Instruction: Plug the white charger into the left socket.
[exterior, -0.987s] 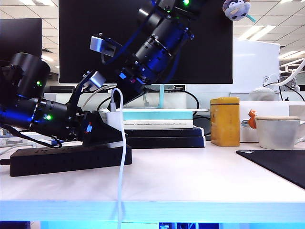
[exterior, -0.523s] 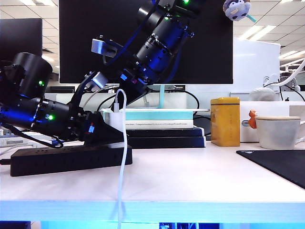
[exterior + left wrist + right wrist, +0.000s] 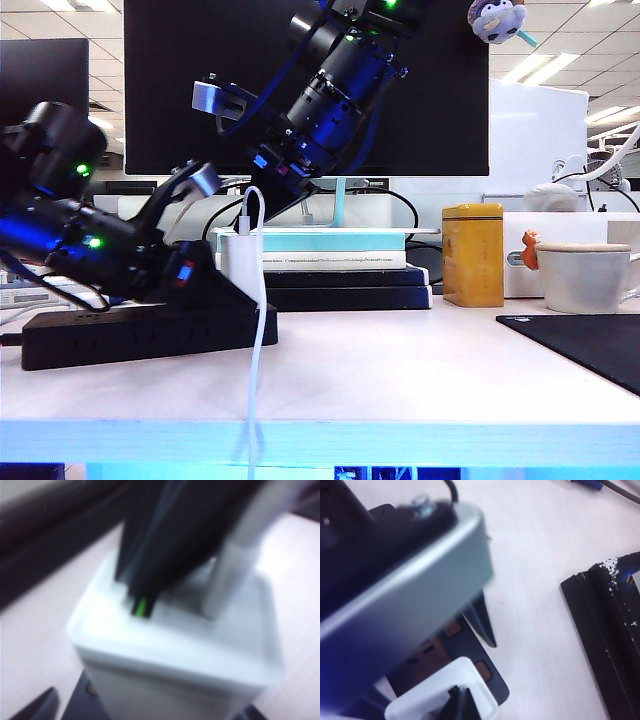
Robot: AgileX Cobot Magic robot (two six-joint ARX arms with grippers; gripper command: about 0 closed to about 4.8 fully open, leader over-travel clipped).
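The white charger [image 3: 240, 265] stands upright on the right end of the black power strip [image 3: 140, 335]; the left socket cannot be made out. Its white cable [image 3: 255, 380] arcs up from the top and hangs over the table's front edge. My left gripper [image 3: 230, 282] is open, with dark fingers [image 3: 92, 702] low on either side of the charger [image 3: 175, 645]. My right gripper [image 3: 460, 702] is shut, its tips resting on the charger's top [image 3: 437, 695]; in the exterior view the right gripper [image 3: 258, 210] reaches down from above.
Behind the strip lies a stack of flat boxes [image 3: 335, 265] under a monitor. A yellow tin [image 3: 472, 255], a white cup [image 3: 585, 275] and a black mat [image 3: 590, 345] are on the right. The strip's end [image 3: 490, 680] shows brown outlets.
My left gripper's jaws have spread off the charger and its wrist has tipped up and back to the left, baring more of the charger. The right gripper has stayed put.
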